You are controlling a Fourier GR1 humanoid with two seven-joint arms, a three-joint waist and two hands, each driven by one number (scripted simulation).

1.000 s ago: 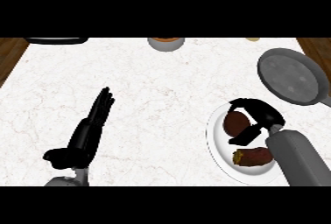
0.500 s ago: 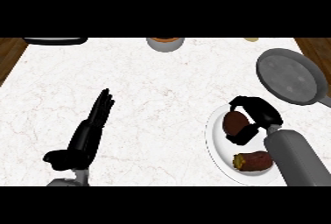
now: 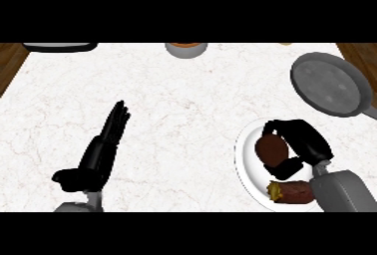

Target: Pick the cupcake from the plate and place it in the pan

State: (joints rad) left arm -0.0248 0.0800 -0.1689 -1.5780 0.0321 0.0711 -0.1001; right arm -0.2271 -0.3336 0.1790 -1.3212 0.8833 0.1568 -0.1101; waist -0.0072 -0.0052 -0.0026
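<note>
One change: the right hand (image 3: pixel 303 144) has curled further round the cupcake (image 3: pixel 273 150) on the plate (image 3: pixel 247 164), so the grasp looks nearly set. Its fingers wrap the brown cupcake, thumb under it; nothing lifted yet. Pan (image 3: pixel 329 83) lies beyond the fingertips. Left hand (image 3: pixel 99 149) rests on the worktop (image 3: pixel 184 109), fingers straight and together.

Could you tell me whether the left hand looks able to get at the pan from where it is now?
Probably not easily. The left hand lies open at the counter's left, while the pan sits at the far right. Bare counter lies between them, but the right hand, curled round the cupcake on the plate, is much nearer.
</note>
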